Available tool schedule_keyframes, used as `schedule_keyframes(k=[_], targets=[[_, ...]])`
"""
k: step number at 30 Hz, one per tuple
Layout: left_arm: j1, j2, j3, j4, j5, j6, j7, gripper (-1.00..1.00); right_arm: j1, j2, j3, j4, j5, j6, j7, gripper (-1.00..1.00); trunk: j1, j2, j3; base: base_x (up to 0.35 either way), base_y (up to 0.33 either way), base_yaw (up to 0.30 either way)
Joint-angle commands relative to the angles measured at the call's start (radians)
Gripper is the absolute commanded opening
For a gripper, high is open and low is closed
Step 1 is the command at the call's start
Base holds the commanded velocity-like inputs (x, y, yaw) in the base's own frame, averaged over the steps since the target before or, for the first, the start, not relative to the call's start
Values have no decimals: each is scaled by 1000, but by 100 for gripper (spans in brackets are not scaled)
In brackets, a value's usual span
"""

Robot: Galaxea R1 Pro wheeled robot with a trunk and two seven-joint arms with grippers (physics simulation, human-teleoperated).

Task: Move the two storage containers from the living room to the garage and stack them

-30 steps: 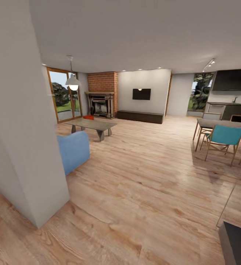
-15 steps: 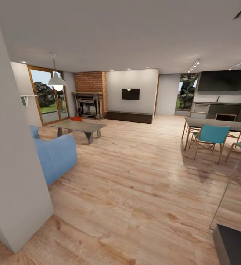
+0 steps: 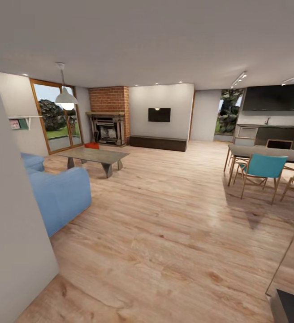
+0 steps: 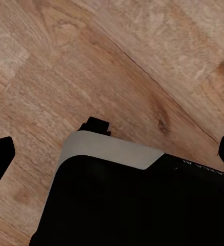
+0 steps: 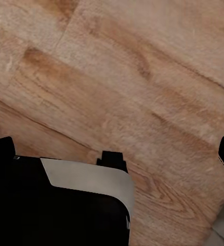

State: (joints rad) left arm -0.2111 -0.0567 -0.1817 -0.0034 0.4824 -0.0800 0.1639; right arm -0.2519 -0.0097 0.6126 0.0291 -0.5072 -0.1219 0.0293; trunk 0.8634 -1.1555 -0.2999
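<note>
We look from the head camera across a living room with a light wood-plank floor (image 3: 165, 215) running to the far wall. At the left a blue upholstered sofa (image 3: 57, 193) stands close to a pale wall corner (image 3: 12, 233) in the foreground. Beyond the sofa sits a low grey slab desk with angled legs (image 3: 95, 157), and on its far end we see a small orange-red rectangular storage container (image 3: 92, 145); whether it rests on the desk or just behind it, we cannot tell from here. We make out one such container only.

Behind the desk rises a red-brick fireplace with a dark metal insert (image 3: 107, 119). To its left is a wood-framed glass door (image 3: 55, 119) showing greenery outside, and a white cone-shaped pendant lamp (image 3: 66, 96) hangs in front of it. A black flat wall screen (image 3: 159, 115) hangs above a long low dark cabinet (image 3: 158, 143). At the right a dining table (image 3: 272, 154) stands with a teal wooden-legged chair (image 3: 263, 172) beside it.

In the left wrist view the left end effector (image 4: 112, 154) hangs over the plank floor, its dark fingertips far apart at the frame edges, holding nothing. In the right wrist view the right end effector (image 5: 112, 154) is likewise spread wide and empty above the planks.
</note>
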Motion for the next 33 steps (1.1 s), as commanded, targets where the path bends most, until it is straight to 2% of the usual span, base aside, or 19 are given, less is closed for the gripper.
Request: schedule_keyframes(k=[1,14,24,33], targets=[[-1,0,-9,0,9,-3,3,100,-1,0,8,3,-10,-5,3,100,1,-1,-1,325,0,0],[-1,-1,-9,0,7,1,3,100,-1,1,8,3,-10,-5,3,100,1,-1,-1,325,0,-4],[-1,0,-9,0,7,2,3,100,-1,2,8,3,-10,-5,3,100,1,-1,-1,325,0,-206],[-1,0,-9,0,7,5,3,100,-1,2,9,3,-10,-5,3,100,1,-1,-1,325,0,-30]])
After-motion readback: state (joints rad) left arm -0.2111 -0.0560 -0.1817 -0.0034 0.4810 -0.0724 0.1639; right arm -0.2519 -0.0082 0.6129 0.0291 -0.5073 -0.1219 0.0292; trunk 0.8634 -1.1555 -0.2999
